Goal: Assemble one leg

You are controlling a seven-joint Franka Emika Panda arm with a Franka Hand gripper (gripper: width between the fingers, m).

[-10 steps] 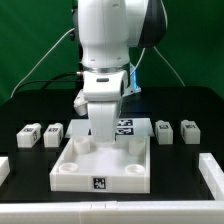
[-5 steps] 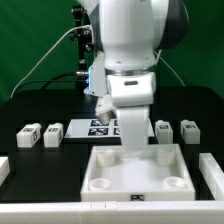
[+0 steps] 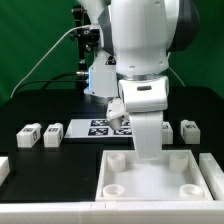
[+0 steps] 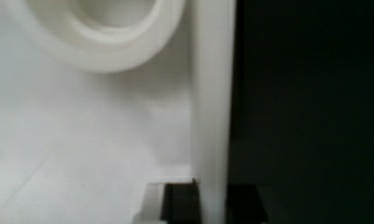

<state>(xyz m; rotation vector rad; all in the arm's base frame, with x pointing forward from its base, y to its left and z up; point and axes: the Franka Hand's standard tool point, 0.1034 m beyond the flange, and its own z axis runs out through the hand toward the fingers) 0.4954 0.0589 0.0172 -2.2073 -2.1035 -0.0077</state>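
My gripper [image 3: 148, 150] reaches down onto the far wall of the large flat white panel [image 3: 160, 180], which has round corner sockets and lies at the front right of the exterior view. In the wrist view my gripper [image 4: 210, 205] has one dark finger [image 4: 180, 205] on each side of the panel's thin wall [image 4: 210, 120], shut on it. A round socket [image 4: 104, 35] shows next to it. Two legs [image 3: 28, 134] [image 3: 53, 132] lie on the exterior view's left and two legs [image 3: 188, 130] on its right, all apart from the gripper.
The marker board [image 3: 100, 127] lies behind the panel, partly hidden by the arm. A white block [image 3: 3, 170] sits at the left edge of the exterior view. A green backdrop stands behind the black table [image 3: 50, 105].
The gripper and the panel it holds have moved together toward the exterior view's right and front. The legs and the marker board have not moved.
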